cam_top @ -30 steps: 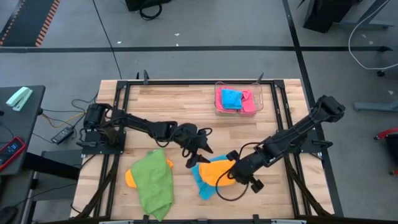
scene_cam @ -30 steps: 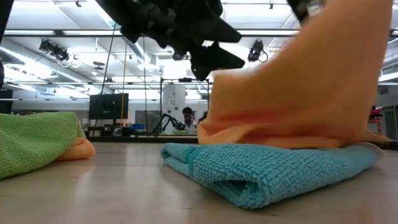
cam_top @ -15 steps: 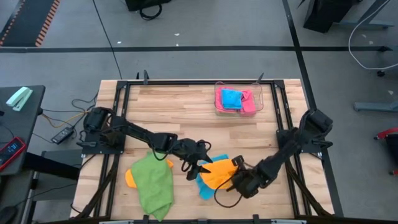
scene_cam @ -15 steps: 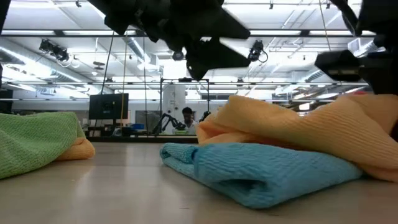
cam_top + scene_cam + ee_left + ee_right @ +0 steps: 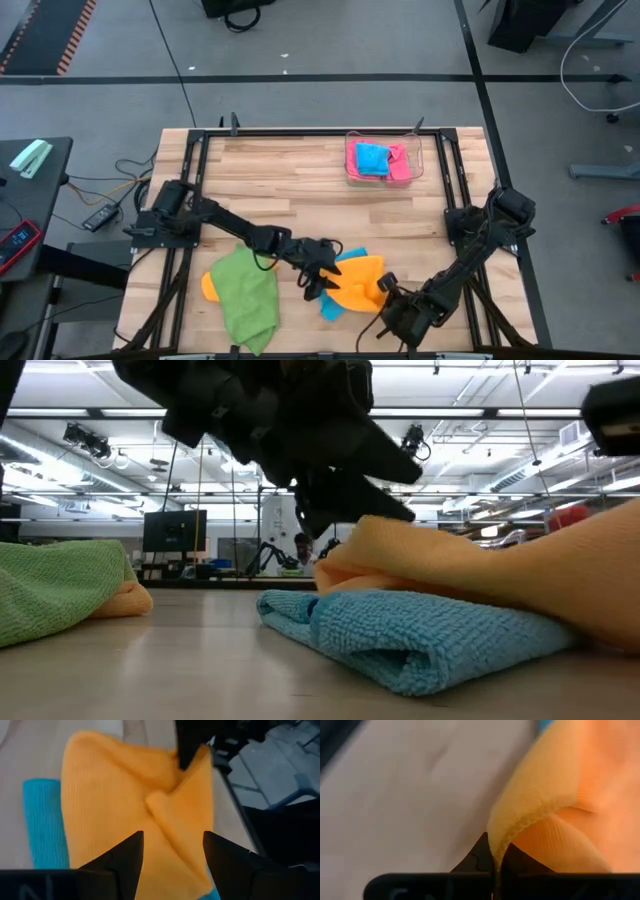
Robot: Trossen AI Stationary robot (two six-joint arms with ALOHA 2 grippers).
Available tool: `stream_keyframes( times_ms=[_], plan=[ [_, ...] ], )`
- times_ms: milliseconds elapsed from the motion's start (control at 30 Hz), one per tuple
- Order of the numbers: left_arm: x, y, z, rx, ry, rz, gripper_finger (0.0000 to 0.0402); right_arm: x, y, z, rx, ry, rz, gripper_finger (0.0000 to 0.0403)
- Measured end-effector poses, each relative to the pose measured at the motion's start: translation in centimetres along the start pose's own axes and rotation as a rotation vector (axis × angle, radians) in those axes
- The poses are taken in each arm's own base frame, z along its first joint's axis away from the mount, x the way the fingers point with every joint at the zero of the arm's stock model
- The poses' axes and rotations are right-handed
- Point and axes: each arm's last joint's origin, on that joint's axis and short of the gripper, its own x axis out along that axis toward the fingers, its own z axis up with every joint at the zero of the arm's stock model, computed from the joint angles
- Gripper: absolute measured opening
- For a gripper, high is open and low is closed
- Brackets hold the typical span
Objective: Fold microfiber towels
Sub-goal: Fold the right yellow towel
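- Right gripper (image 5: 385,292): at the table's near edge, right of centre. Its two dark fingers are pinched shut on a hemmed edge of the orange towel (image 5: 357,279); the right wrist view shows the stitched edge (image 5: 512,831) rising out of the closed jaws.
- Orange towel: soft, finely ribbed microfiber, bunched into rounded folds and creased towards the middle (image 5: 150,805). It lies on top of the blue towel (image 5: 330,303).
- Blue towel: coarser looped pile, folded into a thick flat pad with a rolled front edge (image 5: 400,645). It lies on the wood, showing past the orange towel's near and left sides.
- Left gripper (image 5: 322,272): just left of the orange towel and over its left edge. Its dark, tapered fingers (image 5: 127,860) stand apart above the cloth, holding nothing.
- Green towel (image 5: 247,295): loosely heaped, looped pile, at the near left of the table, draped over a second orange cloth (image 5: 210,286) that peeks out at its left.
- Table (image 5: 290,180): pale wooden planks framed by black rails.
- Tray (image 5: 384,160): clear plastic, rectangular, at the far side right of centre. It holds a folded blue cloth (image 5: 372,158) on a pink one (image 5: 400,165).
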Motion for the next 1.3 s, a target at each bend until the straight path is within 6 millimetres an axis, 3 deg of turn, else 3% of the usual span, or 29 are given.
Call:
stream_keyframes(
  times_ms=[200,400,567,900,1067,1167,1300],
  plan=[
    [0.7,1.3,-1.6,-0.008,0.080,0.130,0.0213,-0.2,0.8,-0.1,0.066,-0.001,0.050,0.0008],
    [1.5,3.2,-2.6,-0.051,0.099,0.212,0.0213,-0.2,0.6,0.1,0.279,-0.013,0.054,0.0008],
    [1.7,3.3,-2.8,-0.067,0.097,0.218,0.0212,-0.4,1.1,0.0,0.406,-0.012,0.064,0.0008],
    [-0.8,1.1,0.1,0.044,0.030,0.170,0.0197,0.6,1.4,-0.3,0.396,0.004,0.014,0.0008],
    [-0.3,0.8,1.2,0.013,-0.093,0.126,0.0207,0.9,1.3,-0.3,0.362,0.007,0.005,0.0008],
    [0.3,1.1,0.8,0.002,-0.105,0.119,0.0219,1.0,1.4,-0.3,0.327,0.010,0.001,0.0008],
    [1.7,0.8,1.6,0.005,-0.122,0.071,0.0237,1.0,1.3,-0.3,0.286,0.000,-0.010,0.0008]
  ],
)
